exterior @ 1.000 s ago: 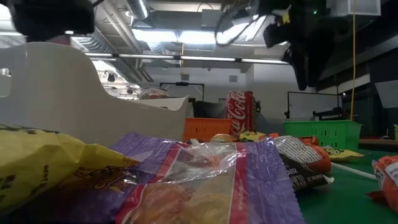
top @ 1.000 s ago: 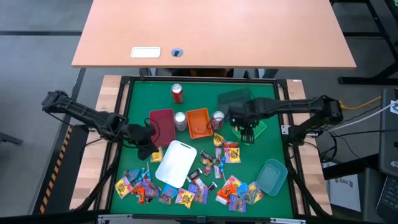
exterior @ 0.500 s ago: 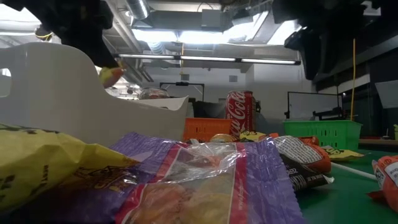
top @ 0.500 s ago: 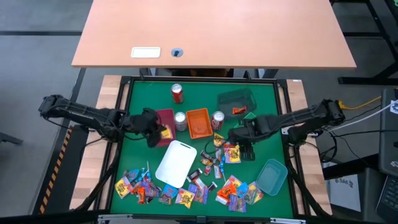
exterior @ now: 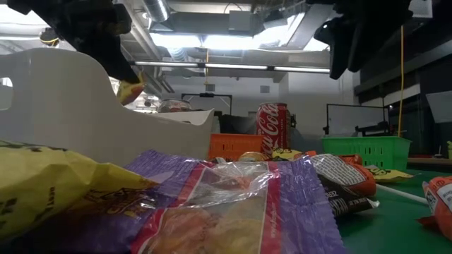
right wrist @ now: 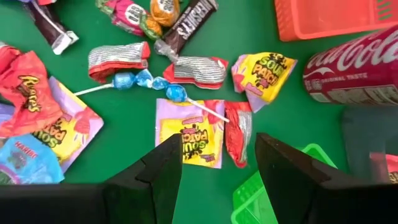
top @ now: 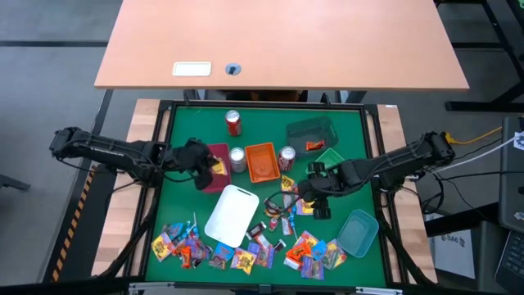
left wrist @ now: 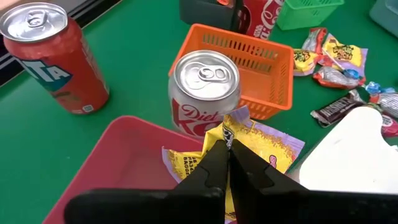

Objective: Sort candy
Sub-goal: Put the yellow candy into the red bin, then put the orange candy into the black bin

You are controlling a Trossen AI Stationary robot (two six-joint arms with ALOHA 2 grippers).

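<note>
Left wrist view: crinkly yellow candy packet (left wrist: 249, 149) is hanging pinched in the left gripper (left wrist: 229, 148), now over the maroon tray (left wrist: 118, 165) at lower left, ready to drop. Meanwhile the right gripper (right wrist: 217, 162), fingers spread and empty, is hovering above the glossy loose sweets (top: 288, 205) at mid-frame.

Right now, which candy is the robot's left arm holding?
Find the dark red tray left of the silver can. Above it, the left end effector is shut on a yellow candy packet. It alone is lifted; most others lie on the green mat.
</note>
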